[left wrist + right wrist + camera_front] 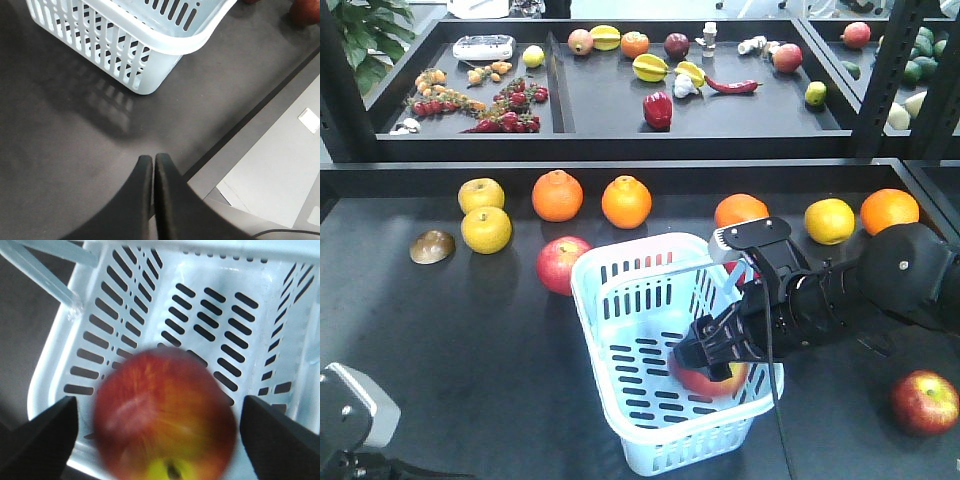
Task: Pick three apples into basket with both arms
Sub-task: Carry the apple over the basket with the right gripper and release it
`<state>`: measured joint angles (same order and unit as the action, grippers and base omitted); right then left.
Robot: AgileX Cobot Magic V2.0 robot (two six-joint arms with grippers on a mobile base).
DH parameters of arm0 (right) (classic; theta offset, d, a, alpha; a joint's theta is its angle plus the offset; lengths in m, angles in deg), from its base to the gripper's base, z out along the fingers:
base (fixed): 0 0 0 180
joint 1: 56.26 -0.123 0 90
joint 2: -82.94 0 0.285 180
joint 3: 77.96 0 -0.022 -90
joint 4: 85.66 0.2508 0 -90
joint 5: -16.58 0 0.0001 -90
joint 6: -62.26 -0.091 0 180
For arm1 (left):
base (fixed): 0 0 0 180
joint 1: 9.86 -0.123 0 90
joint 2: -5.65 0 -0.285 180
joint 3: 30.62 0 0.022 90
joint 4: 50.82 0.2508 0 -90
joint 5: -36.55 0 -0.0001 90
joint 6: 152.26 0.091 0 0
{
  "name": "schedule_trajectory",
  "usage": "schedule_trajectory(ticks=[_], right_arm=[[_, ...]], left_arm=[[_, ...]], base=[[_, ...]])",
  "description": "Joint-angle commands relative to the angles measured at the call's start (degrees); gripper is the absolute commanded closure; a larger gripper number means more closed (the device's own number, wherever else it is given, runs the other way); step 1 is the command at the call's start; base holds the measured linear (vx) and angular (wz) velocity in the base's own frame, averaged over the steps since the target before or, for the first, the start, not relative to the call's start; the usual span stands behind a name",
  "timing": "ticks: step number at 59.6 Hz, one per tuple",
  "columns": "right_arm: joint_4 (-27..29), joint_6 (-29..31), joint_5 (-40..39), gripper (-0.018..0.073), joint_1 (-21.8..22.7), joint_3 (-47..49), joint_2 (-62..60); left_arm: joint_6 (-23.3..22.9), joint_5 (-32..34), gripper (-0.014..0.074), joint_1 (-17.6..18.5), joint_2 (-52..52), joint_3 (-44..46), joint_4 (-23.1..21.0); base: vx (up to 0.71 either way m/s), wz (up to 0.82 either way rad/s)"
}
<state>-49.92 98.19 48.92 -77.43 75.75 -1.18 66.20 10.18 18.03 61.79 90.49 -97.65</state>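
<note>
Right wrist-mounted view: blurred apple (165,415) lies within the right tool (159,404), which is spread wide without touching it, inside the basket (55,370) near the table's (75,150) front edge; left tool (153,162) closed.

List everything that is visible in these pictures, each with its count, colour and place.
apples: four, dark red; one in the basket, one left of it, one behind it at right, one far right on the table.
basket: one, pale blue-white, middle of the table.
oranges: four, orange, a row behind the basket.
yellow fruits: three, yellow; two back left, one among the oranges at right.
brown object: one, brown, beside the yellow fruits.
back tray: one, black, behind the table, holding many mixed fruits and vegetables.
right gripper: black, open, over the apple in the basket.
left gripper: black, shut, over the table near the basket.
</note>
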Motion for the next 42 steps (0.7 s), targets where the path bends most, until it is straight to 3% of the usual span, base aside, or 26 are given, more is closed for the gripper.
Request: schedule_trajectory(ticks=[1, 11, 21, 31, 42], right_arm=[[0.1, 0.4, -0.2, -0.0085, 0.0, 2.1, -1.8], [-1.3, 0.3, 0.7, 0.0007, 0.0, 2.1, -2.5], [-5.2, -2.5, 4.4, 0.0218, 0.6, 2.1, -7.0], [-18.9, -13.8, 8.2, 0.0577, 4.8, 2.1, -14.2], [-34.2, -29.3, 11.3, 0.0568, 15.6, 2.1, -18.3]], left_arm=[[-0.4, 1.6, 0.0602, 0.3, -0.6, 1.4, -1.9], [-0.4, 1.6, 0.0602, 0.3, -0.6, 1.4, -1.9], [-0.4, 1.6, 0.0602, 0.3, -0.6, 1.4, -1.9], [-0.4, 1.6, 0.0602, 0.3, -0.6, 1.4, -1.9], [-0.4, 1.6, 0.0602, 0.3, -0.6, 1.4, -1.9]], base=[[0.0, 0.0], [0.0, 0.0], [0.0, 0.0], [0.0, 0.0], [0.0, 0.0]])
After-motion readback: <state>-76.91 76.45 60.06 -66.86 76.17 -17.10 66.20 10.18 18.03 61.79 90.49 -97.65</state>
